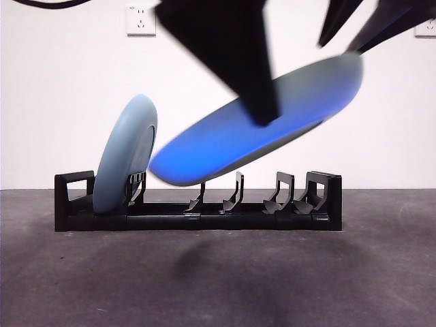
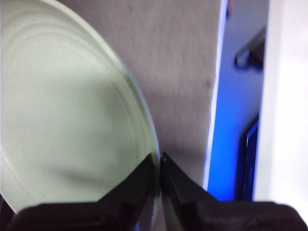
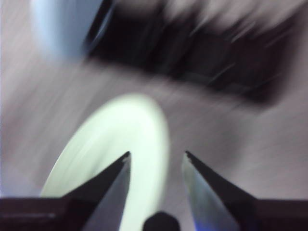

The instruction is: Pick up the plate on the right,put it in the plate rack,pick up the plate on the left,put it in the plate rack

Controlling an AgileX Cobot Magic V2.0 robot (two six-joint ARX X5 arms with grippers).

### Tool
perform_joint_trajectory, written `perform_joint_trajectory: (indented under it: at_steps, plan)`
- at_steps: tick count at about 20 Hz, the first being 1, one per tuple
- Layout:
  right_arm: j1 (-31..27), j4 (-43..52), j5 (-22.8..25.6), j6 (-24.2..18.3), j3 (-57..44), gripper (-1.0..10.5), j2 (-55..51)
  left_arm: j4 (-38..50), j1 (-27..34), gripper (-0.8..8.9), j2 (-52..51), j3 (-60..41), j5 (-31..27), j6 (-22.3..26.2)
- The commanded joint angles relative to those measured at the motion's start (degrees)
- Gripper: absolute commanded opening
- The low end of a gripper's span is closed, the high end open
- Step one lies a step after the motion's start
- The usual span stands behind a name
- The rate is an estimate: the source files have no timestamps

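No readable writing. Left pincer (image 2: 158, 166) pinches the tilted plate's (image 1: 252, 133) rim mid-frame above the plate rack (image 1: 197, 208); right pincer (image 3: 156, 166) spread.

Wall: plain white painted wall (image 1: 61, 102) runs across the far side, evenly lit.
Sockets: a white square wall socket (image 1: 140, 20) sits high on the left; a second white socket (image 1: 426, 27) is cut by the right edge.
Cable: a black cable loop (image 1: 51, 4) hangs at the top left.
Table: dark grey matte table surface (image 1: 82, 279) with soft shadows near its middle.
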Motion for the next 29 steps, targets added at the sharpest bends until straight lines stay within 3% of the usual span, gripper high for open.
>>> perform_joint_trajectory:
  at_steps: [1,5,8,14,20,29]
  plan:
    - [-1.79,3.37,7.39,0.24,-0.02,1.9,-3.76,5.68,0.22,-0.09,0.13,-0.24,2.49,-6.14]
    - [-3.74,8.04,14.51,0.33,-0.02,1.9,-10.14,18.47,3.19,-0.09,0.13,-0.24,8.07,-12.57]
    - [-4.15,8.35,18.08,-0.09,-0.02,1.9,-12.52,27.85,8.02,-0.09,0.13,-0.24,8.57,-14.91]
    - [-4.83,8.22,19.12,-0.35,-0.02,1.9,-12.85,38.66,24.06,-0.09,0.13,-0.24,22.64,-27.85]
    - [-4.83,8.28,19.1,-0.33,-0.02,1.9,-12.85,44.63,33.24,-0.09,1.38,-0.24,32.65,-31.28]
    - [-4.83,8.33,19.1,-0.33,-0.02,1.9,-12.83,52.54,40.76,-0.09,7.72,-0.15,38.05,-34.69]
